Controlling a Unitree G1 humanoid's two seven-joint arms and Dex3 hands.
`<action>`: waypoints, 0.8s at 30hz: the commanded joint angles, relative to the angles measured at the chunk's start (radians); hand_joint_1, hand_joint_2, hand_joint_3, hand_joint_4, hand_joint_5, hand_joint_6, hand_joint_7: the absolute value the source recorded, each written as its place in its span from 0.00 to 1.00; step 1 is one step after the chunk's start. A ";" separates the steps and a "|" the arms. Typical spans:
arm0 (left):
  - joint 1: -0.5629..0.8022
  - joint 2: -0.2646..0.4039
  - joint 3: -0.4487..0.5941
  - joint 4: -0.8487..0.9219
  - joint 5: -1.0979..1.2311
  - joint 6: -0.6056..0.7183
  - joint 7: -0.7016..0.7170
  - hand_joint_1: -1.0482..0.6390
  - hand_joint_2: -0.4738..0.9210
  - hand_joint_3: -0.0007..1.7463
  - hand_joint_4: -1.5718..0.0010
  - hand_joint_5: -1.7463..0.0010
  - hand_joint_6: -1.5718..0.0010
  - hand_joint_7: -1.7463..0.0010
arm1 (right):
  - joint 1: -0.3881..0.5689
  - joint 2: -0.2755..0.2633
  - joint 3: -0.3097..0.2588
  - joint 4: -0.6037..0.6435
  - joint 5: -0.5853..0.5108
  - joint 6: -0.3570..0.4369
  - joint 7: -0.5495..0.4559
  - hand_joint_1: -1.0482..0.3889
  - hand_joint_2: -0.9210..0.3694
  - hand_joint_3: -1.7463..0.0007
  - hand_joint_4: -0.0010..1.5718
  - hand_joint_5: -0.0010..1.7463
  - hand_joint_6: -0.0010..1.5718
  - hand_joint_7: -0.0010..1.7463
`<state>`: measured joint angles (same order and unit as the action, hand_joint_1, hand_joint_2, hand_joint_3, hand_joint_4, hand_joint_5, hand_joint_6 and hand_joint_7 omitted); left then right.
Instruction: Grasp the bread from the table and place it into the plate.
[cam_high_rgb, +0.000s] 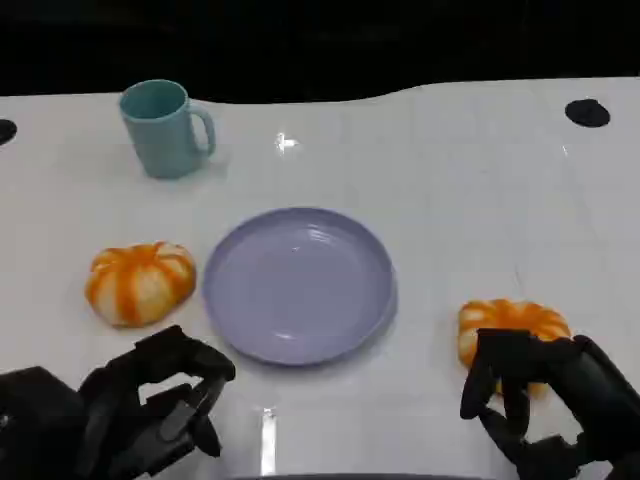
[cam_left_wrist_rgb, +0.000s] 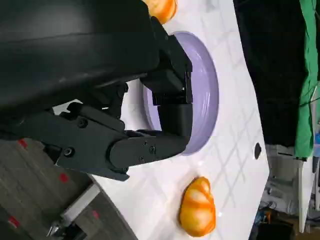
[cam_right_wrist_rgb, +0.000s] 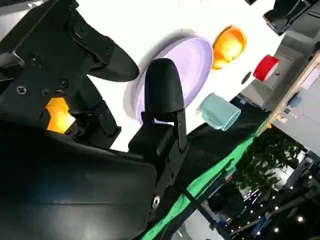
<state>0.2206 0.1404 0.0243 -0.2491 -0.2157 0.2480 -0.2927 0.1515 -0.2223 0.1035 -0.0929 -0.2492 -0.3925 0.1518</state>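
Two orange-and-white striped breads lie on the white table, one (cam_high_rgb: 140, 282) left of the purple plate (cam_high_rgb: 300, 285) and one (cam_high_rgb: 512, 322) to its right. My right hand (cam_high_rgb: 545, 400) hovers at the right bread's near side, fingers nearly closed, gripping nothing. In the right wrist view that bread (cam_right_wrist_rgb: 57, 115) shows between the fingers (cam_right_wrist_rgb: 162, 90), with the plate (cam_right_wrist_rgb: 187, 62) and the other bread (cam_right_wrist_rgb: 229, 44) beyond. My left hand (cam_high_rgb: 150, 405) hovers near the front edge, holding nothing. The left wrist view has the plate (cam_left_wrist_rgb: 206, 95) and a bread (cam_left_wrist_rgb: 198, 207).
A teal mug (cam_high_rgb: 165, 128) stands at the far left of the table, well behind the left bread. A black round mark (cam_high_rgb: 587, 112) sits at the far right. The table's front edge runs just under both hands.
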 joint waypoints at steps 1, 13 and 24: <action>0.000 0.018 0.006 0.007 -0.001 -0.002 -0.008 0.36 1.00 0.26 0.56 0.00 0.59 0.21 | -0.009 -0.008 -0.009 -0.004 0.012 0.011 -0.003 0.65 0.54 0.20 0.63 1.00 0.54 0.78; -0.003 0.017 0.009 0.014 -0.007 -0.008 -0.011 0.36 1.00 0.26 0.56 0.00 0.59 0.22 | -0.012 -0.008 -0.008 -0.005 0.015 0.005 -0.004 0.66 0.56 0.19 0.63 1.00 0.54 0.77; -0.003 0.018 0.007 0.015 -0.004 -0.011 -0.011 0.36 1.00 0.26 0.56 0.00 0.59 0.22 | -0.007 -0.002 -0.008 -0.033 0.020 0.043 0.000 0.67 0.56 0.17 0.60 1.00 0.52 0.74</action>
<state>0.2199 0.1406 0.0247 -0.2384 -0.2182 0.2458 -0.2928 0.1448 -0.2220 0.1036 -0.1006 -0.2431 -0.3760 0.1520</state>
